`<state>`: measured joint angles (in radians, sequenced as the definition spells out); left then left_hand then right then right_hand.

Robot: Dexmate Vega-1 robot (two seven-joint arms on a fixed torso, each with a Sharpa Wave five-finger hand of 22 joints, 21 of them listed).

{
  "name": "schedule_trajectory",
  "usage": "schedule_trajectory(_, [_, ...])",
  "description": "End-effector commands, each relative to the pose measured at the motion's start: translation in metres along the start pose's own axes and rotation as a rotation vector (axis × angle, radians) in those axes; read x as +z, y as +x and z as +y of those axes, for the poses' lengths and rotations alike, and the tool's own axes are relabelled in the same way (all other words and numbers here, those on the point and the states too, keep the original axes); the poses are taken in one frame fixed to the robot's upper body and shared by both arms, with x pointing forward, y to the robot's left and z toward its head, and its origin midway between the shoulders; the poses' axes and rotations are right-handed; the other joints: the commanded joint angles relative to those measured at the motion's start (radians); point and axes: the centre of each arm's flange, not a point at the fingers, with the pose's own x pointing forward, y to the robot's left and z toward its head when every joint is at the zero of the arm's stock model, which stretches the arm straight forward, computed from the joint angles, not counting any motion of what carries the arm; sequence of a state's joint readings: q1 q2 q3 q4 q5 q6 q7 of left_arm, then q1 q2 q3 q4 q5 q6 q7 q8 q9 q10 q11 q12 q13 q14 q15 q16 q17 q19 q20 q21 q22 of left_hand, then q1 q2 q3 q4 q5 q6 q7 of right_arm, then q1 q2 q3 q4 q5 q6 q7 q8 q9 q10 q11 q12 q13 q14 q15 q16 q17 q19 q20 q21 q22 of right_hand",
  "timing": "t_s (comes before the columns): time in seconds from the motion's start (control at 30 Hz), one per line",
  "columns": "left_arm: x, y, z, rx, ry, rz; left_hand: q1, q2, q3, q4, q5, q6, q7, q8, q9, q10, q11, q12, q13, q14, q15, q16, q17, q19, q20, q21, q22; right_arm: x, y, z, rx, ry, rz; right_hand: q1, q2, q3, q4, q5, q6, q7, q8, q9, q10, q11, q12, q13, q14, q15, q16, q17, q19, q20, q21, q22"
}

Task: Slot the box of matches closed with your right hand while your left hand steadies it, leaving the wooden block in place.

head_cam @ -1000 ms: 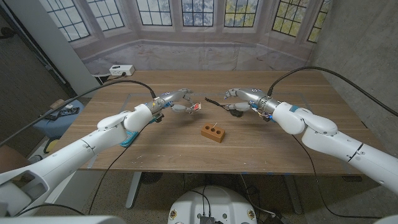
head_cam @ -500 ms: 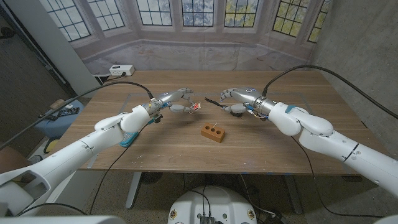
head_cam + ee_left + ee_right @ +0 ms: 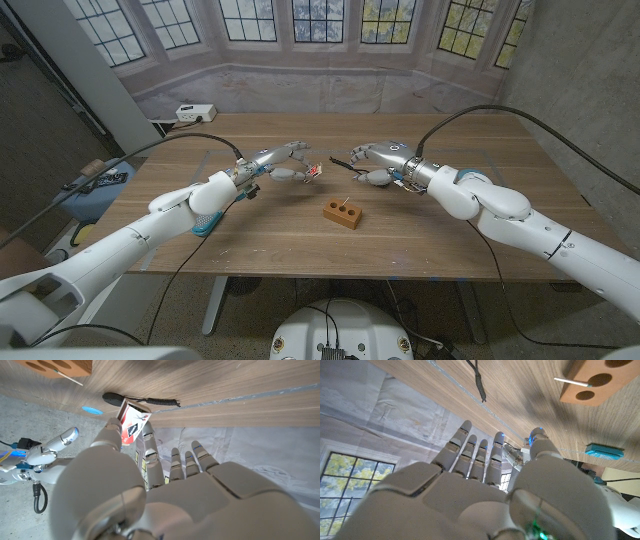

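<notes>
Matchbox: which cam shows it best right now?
Left wrist view. The matchbox sits close up there, its red and white face readable, pinched at the fingertips of the left hand. In the head view it is a small speck between the left hand and the right hand. I can't make it out in the right wrist view.

- Left arm reaching in from the lower left corner, left hand [image 3: 283,160] raised above the table, pinching the box of matches [image 3: 314,172] at its fingertips.
- Right arm reaching in from the lower right, right hand [image 3: 375,161] holding nothing, fingers extended and slightly apart, just beside the left hand's fingertips.
</notes>
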<state>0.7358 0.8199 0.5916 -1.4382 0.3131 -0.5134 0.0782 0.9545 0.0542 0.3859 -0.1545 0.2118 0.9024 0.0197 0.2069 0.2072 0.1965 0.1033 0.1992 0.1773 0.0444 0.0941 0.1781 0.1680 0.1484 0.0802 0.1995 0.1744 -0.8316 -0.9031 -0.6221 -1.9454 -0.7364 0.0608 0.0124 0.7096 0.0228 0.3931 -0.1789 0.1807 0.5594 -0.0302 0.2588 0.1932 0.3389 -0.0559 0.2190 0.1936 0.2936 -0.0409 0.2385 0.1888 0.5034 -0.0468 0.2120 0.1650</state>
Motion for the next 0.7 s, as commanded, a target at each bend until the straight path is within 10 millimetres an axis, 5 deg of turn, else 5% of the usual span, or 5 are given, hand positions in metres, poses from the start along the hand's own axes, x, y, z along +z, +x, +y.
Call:
schedule_trajectory(0.03, [-0.005,-0.007,-0.002,-0.032,-0.032,-0.015,0.004,0.007,0.001,-0.004,-0.003,0.007,0.001,0.006,0.003,0.004,-0.01,0.001,0.0,0.0,-0.004,0.0,0.0,-0.001,-0.008,0.002,0.003,0.004,0.003,0.007,0.006,-0.032,-0.024,0.015,-0.002,0.002,0.004,-0.002,0.014,0.005,0.005,0.006,0.013,-0.001,0.008,0.002,0.01,-0.068,0.003,0.002,0.011,-0.01,0.002,0.006])
schedule_trajectory(0.7, [-0.009,-0.012,0.004,-0.079,-0.039,-0.023,0.005,0.013,0.002,-0.003,-0.005,0.007,0.0,0.005,0.004,0.0,-0.019,-0.002,0.001,-0.009,-0.007,-0.003,0.001,-0.009,-0.014,-0.001,0.003,0.009,0.007,0.022,-0.069,-0.078,-0.066,0.054,-0.007,-0.004,0.005,-0.001,0.082,-0.004,0.015,0.007,0.063,-0.007,0.013,0.002,0.058,-0.082,0.015,0.006,0.05,-0.023,0.005,0.006])
